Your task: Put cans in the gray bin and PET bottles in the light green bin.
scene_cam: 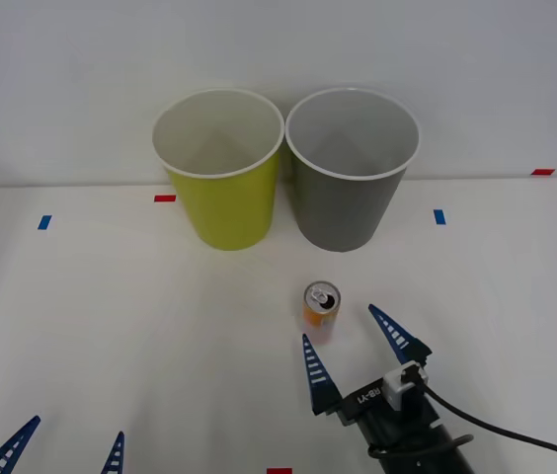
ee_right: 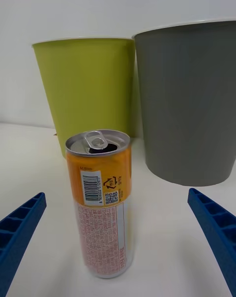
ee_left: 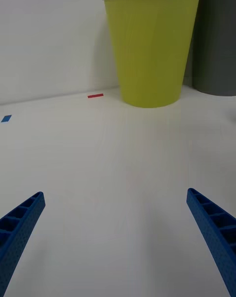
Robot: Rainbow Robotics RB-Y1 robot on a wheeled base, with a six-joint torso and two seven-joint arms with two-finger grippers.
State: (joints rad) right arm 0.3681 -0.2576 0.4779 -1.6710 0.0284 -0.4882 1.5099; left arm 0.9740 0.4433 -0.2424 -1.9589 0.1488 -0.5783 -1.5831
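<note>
- Right gripper [scene_cam: 357, 347] sits low over the near-right part of the white counter [scene_cam: 81, 316], jaws spread wide and released, fingertips aimed toward the bins.
- Can [scene_cam: 321, 309] stands upright on the counter just beyond the right gripper's fingertips, nearer the left finger than the right; no contact with either finger. In the right wrist view the can [ee_right: 101, 199] stands between the two blue fingers [ee_right: 19, 228] with open counter on both sides of it; its pull-tab top is opened.
- Left gripper [scene_cam: 61, 446] rests at the near-left edge of the front view, jaws released and spread, with bare counter ahead of it.
- Light green bin [scene_cam: 221, 173] and gray bin [scene_cam: 350, 173] stand upright side by side at the far edge of the counter against the wall, rims almost touching, green to the left.
- Open counter separates the can from both bins; the gray bin is the closer of the two.
- Small red and blue tape marks [scene_cam: 165, 197] lie on the counter.
</note>
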